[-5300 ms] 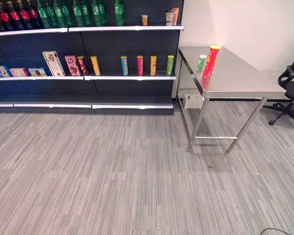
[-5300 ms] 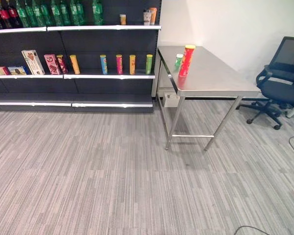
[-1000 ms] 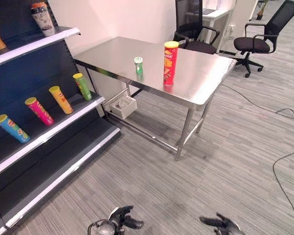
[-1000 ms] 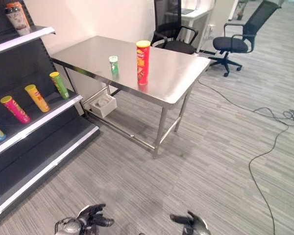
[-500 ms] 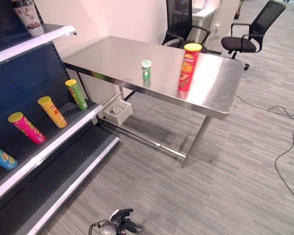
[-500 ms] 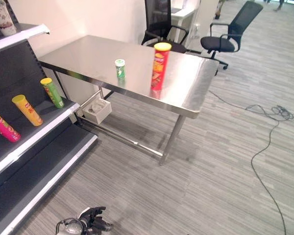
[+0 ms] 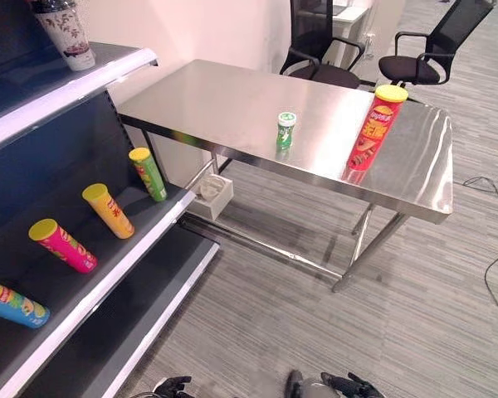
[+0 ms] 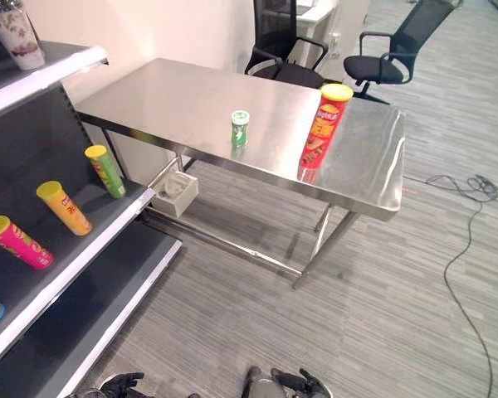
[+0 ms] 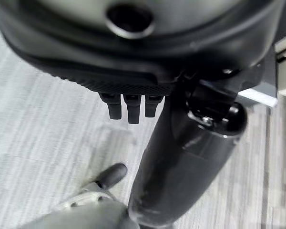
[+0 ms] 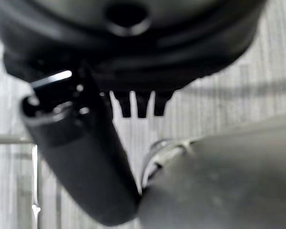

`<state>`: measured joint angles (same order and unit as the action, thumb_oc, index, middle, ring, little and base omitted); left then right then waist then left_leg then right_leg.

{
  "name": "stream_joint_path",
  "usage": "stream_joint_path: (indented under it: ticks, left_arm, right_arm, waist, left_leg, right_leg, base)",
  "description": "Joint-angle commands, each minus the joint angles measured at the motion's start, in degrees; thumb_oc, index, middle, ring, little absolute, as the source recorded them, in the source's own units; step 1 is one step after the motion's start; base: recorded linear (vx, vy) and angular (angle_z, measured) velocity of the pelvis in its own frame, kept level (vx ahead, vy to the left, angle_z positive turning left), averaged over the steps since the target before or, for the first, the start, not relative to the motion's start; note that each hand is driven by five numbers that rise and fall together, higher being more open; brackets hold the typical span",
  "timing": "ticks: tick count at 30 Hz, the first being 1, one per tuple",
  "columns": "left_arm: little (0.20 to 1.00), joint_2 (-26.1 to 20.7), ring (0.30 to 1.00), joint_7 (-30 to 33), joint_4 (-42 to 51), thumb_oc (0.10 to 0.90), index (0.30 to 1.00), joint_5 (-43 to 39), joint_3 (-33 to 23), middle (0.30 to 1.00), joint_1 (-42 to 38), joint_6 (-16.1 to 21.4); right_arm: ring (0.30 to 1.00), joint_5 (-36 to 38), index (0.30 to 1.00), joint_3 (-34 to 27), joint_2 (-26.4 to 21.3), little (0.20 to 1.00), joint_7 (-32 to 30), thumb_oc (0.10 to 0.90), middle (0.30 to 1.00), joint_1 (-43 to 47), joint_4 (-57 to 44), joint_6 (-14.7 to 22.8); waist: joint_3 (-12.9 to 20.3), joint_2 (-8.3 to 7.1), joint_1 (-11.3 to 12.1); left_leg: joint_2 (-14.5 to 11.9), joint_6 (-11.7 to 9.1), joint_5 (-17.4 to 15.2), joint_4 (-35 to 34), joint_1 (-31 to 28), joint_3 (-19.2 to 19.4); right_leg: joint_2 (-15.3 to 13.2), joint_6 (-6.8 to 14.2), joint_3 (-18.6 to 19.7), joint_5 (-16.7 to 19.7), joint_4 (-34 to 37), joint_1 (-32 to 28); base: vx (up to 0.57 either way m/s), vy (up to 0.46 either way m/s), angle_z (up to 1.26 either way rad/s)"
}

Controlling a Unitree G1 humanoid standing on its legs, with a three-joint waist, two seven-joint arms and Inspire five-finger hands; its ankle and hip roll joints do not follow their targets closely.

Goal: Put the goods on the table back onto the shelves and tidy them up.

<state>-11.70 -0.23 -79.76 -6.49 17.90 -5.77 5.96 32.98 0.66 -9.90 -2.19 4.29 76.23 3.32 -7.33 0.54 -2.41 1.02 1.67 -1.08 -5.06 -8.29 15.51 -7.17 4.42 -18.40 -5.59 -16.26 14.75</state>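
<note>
1. Goods first: the tall red can (image 7: 372, 128) stands upright on the steel surface (image 7: 216, 99), near its front edge toward the far right corner. The small green can (image 7: 285, 131) stands just beside it, closer to the middle of the same edge.
2. My left hand (image 7: 173, 386) and my right hand (image 7: 349, 386) hang high above the floor, well apart from the surface. Both hold nothing, with fingers loose and straight.
3. I think the step now is to get close to the surface. I should face the front edge, then bring one hand to a can.
4. The red can is tall and may tip, so I should take it around its middle.
5. The shelf (image 7: 108, 249) beside the surface has a green tube (image 7: 148, 173), a yellow tube (image 7: 109, 211) and a pink tube (image 7: 60, 245) in a row.
6. The shelf's left part is cut off, so I cannot tell how much room it has.
</note>
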Motion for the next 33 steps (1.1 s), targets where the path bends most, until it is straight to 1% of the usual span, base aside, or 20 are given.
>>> stream_joint_path:
  ticks: [1,2,4,5,6,7,8,9,10,12,13,14,16,19,23,27,28,30,31,33]
  left_arm:
    - [0.9,2.36,0.9,0.39,0.68,0.8,0.9,4.11,2.1,0.9,-2.27,1.88]
    - [0.9,2.27,0.9,0.5,0.94,0.8,0.9,3.81,1.92,0.9,-2.34,1.76]
    - [0.9,2.09,0.9,0.43,0.97,0.8,0.9,3.25,1.79,0.9,-2.48,1.64]
    - [0.9,1.99,0.9,0.56,0.14,0.8,0.9,2.44,-0.07,0.9,-1.7,1.61]
    - [0.9,2.15,0.9,0.73,-0.22,0.8,0.9,1.15,-1.04,0.9,-1.55,1.41]
    - [0.9,2.13,0.9,0.73,-0.23,0.8,0.9,1.15,-1.05,0.9,-1.58,1.41]
    - [0.9,2.56,0.9,0.75,-0.12,0.8,0.9,0.36,-1.22,0.9,-1.67,1.51]
    - [0.9,3.08,0.9,1.42,0.44,0.8,0.9,0.57,-0.67,0.9,-1.73,1.87]
    - [0.9,3.04,0.9,1.42,0.44,0.8,0.9,0.57,-0.68,0.9,-1.75,1.87]
    - [0.9,2.58,0.9,2.37,1.91,0.8,0.9,-0.38,-0.7,0.9,-2.11,2.11]
    - [0.9,2.48,0.9,2.55,1.98,0.8,0.9,-1.27,-1.19,0.9,-2.35,2.12]
    - [0.9,2.6,0.9,2.38,2.12,0.8,0.9,-3.09,-2.37,0.9,-2.22,2.05]
    - [0.9,2.78,0.9,2.46,2.32,0.8,0.9,-3.18,-2.53,0.9,-1.61,2.42]
    - [0.9,3.08,0.9,2.53,2.01,0.8,0.9,-1.99,-1.86,0.9,-1.05,2.58]
    - [0.9,2.92,0.9,2.19,1.31,0.8,0.9,-3.51,-3.12,0.9,-0.35,2.18]
    - [0.9,2.4,0.9,1.58,1.47,0.8,0.9,0.42,-2.02,0.9,-0.06,2.13]
    - [0.9,1.89,0.9,1.88,2.58,0.8,0.9,1.46,-0.97,0.9,-0.36,2.17]
    - [0.9,1.51,0.9,2.02,3.21,0.8,0.9,1.89,-0.24,0.9,-0.74,2.14]
    - [0.9,0.95,0.9,2.41,3.55,0.8,0.9,1.7,0.2,0.9,-1.28,2.12]
    - [0.9,0.8,0.9,1.9,3.27,0.8,0.9,2.91,0.81,0.9,-2.07,1.59]
  right_arm:
    - [0.9,2.03,0.9,1.1,-1.65,0.9,-0.23,0.8,0.9,-1.76,5.36,0.3]
    - [0.9,2.67,0.9,0.73,-1.72,0.9,-0.02,0.8,0.9,-1.79,5.92,0.13]
    - [0.9,3.64,0.9,0.23,-1.63,0.9,0.0,0.8,0.9,-2.03,6.48,-0.03]
    - [0.9,2.66,0.9,0.37,-1.81,0.9,0.21,0.8,0.9,-2.35,6.91,-0.14]
    - [0.9,2.16,0.9,0.39,-2.13,0.9,0.09,0.8,0.9,-2.32,6.88,-0.06]
    - [0.9,2.15,0.9,0.39,-2.11,0.9,0.09,0.8,0.9,-2.3,6.89,-0.06]
    - [0.9,1.82,0.9,0.47,-2.44,0.9,-0.33,0.8,0.9,-2.06,6.28,0.4]
    - [0.9,0.84,0.9,1.22,-3.31,0.9,-1.11,0.8,0.9,-1.77,3.73,1.25]
    - [0.9,0.83,0.9,1.22,-3.26,0.9,-1.12,0.8,0.9,-1.76,3.72,1.25]
    - [0.9,0.24,0.9,2.06,-3.83,0.9,-2.02,0.8,0.9,-1.68,1.64,1.89]
    - [0.9,-0.38,0.9,2.4,-4.22,0.9,-2.43,0.8,0.9,-1.63,0.92,1.87]
    - [0.9,-2.22,0.9,3.48,-4.66,0.9,-2.69,0.8,0.9,-2.01,-0.24,1.67]
    - [0.9,-3.62,0.9,4.45,-5.0,0.9,-2.21,0.8,0.9,-2.31,-1.04,1.78]
    - [0.9,-5.81,0.9,6.27,-5.14,0.9,-2.21,0.8,0.9,-1.79,-3.07,2.17]
    - [0.9,-8.53,0.9,7.78,-4.47,0.9,-2.1,0.8,0.9,-1.58,-3.78,2.08]
    - [0.9,-10.74,0.9,9.58,-2.99,0.9,0.37,0.8,0.9,-1.98,-4.24,1.46]
    - [0.9,-11.55,0.9,9.96,-3.07,0.9,0.45,0.8,0.9,-1.17,-4.06,1.34]
    - [0.9,-11.76,0.9,10.06,-2.98,0.9,0.51,0.8,0.9,-0.99,-4.08,1.28]
    - [0.9,-11.04,0.9,10.19,-2.72,0.9,0.54,0.8,0.9,-0.72,-4.06,1.36]
    - [0.9,-12.69,0.9,11.86,-3.2,0.9,0.74,0.8,0.9,-0.82,-3.63,1.17]
  waist:
    - [-0.85,0.92,-1.02]
    - [-0.93,1.28,-0.93]
    - [-0.89,1.19,-1.07]
    - [0.85,0.65,-0.61]
    - [1.07,0.67,-0.39]
    - [1.2,0.57,-0.45]
    - [1.2,0.35,-0.26]
    - [0.41,-0.56,0.47]
    - [0.66,-0.71,0.34]
    - [-0.38,-2.32,1.78]
    - [-0.53,-2.93,2.15]
    - [-0.43,-3.37,3.52]
    - [-0.29,-3.14,4.79]
    - [-0.03,-1.92,6.28]
    - [1.04,-1.64,6.96]
    - [3.13,-1.97,6.68]
    - [2.27,-0.91,6.4]
    - [1.77,-0.42,6.23]
    - [1.0,0.44,5.68]
    - [0.43,0.18,5.3]
  left_leg:
    - [-2.11,-2.18,-1.31,0.06,1.97,-2.25]
    - [-2.28,-2.22,-1.95,0.55,0.96,-2.88]
    - [-2.24,-2.37,-2.71,1.33,0.18,-3.42]
    - [-2.96,-2.86,-6.3,4.99,-1.53,-3.73]
    - [-3.9,-3.76,-6.0,9.53,-1.03,-3.6]
    - [-3.83,-3.76,-5.88,9.6,-0.76,-3.65]
    - [-4.53,-4.41,-4.68,13.64,0.31,-3.62]
    - [-6.46,-5.93,-0.07,26.17,5.01,-4.02]
    - [-6.32,-5.9,0.14,26.13,5.38,-4.13]
    - [-6.68,-6.23,3.56,34.8,10.9,-5.4]
    - [-6.85,-5.82,2.64,35.61,13.42,-4.78]
    - [-6.05,-4.78,0.56,31.25,16.67,-3.14]
    - [-4.35,-4.1,0.26,23.6,18.87,-3.88]
    - [-3.25,-5.4,6.16,11.0,20.26,-6.81]
    - [-3.24,-4.92,7.07,8.17,18.87,-7.67]
    - [-1.86,-3.02,5.48,4.66,14.27,-4.28]
    - [-1.85,-2.06,4.77,3.95,12.41,-3.52]
    - [-1.82,-1.6,4.51,3.8,11.78,-3.31]
    - [-2.08,-1.65,4.22,2.32,9.85,-4.28]
    - [-1.58,-1.61,3.67,2.92,9.79,-5.63]
  right_leg:
    - [0.76,2.08,3.95,7.24,8.62,-5.53]
    - [-0.39,2.64,4.76,8.63,9.1,-5.24]
    - [-0.3,2.25,5.01,8.13,8.56,-5.51]
    - [0.58,1.2,4.76,6.19,9.09,-8.05]
    - [1.5,0.58,4.88,5.56,9.71,-9.77]
    - [1.44,0.55,4.83,5.74,9.89,-9.64]
    - [2.04,0.05,5.02,5.7,10.99,-10.92]
    - [2.72,-1.59,5.17,5.17,12.96,-13.77]
    - [2.58,-1.6,5.06,5.31,13.06,-13.51]
    - [2.54,-2.76,5.16,4.73,14.94,-16.2]
    - [2.47,-2.83,5.09,4.45,16.0,-17.56]
    - [2.56,-2.51,5.84,3.69,17.74,-19.75]
    - [3.05,-2.05,6.72,2.7,18.29,-21.18]
    - [4.89,-1.84,8.46,1.32,18.42,-23.33]
    - [5.95,-2.1,9.43,-1.1,16.8,-25.28]
    - [4.44,0.0,9.78,-1.51,11.79,-24.88]
    - [3.73,1.79,9.17,-0.83,2.66,-20.65]
    - [3.21,2.74,8.79,0.22,-1.78,-17.9]
    - [2.45,2.46,8.05,0.18,-2.99,-14.21]
    - [2.45,1.55,7.62,-0.55,1.05,-15.23]
  base:
    - [0.29,-0.157,0.15]
    - [0.33,-0.176,0.13]
    - [0.34,-0.181,0.19]
    - [0.44,-0.264,0.29]
    - [0.44,-0.266,0.22]
    - [0.2,-0.175,0.05]
    - [0.23,-0.254,-0.04]
    - [0.23,-0.253,-0.06]
    - [0.2,-0.248,-0.09]
    - [0.18,-0.169,-0.26]
    - [0.37,-0.134,-0.23]
    - [0.4,-0.061,0.0]
    - [0.36,0.021,-0.11]
    - [0.3,0.044,-0.48]
    - [0.3,0.076,-0.61]
    - [0.27,0.179,-0.49]
    - [0.11,0.165,-0.2]
    - [0.04,0.096,-0.39]
    - [0.03,0.049,-0.38]
    - [0.03,-0.037,-0.03]
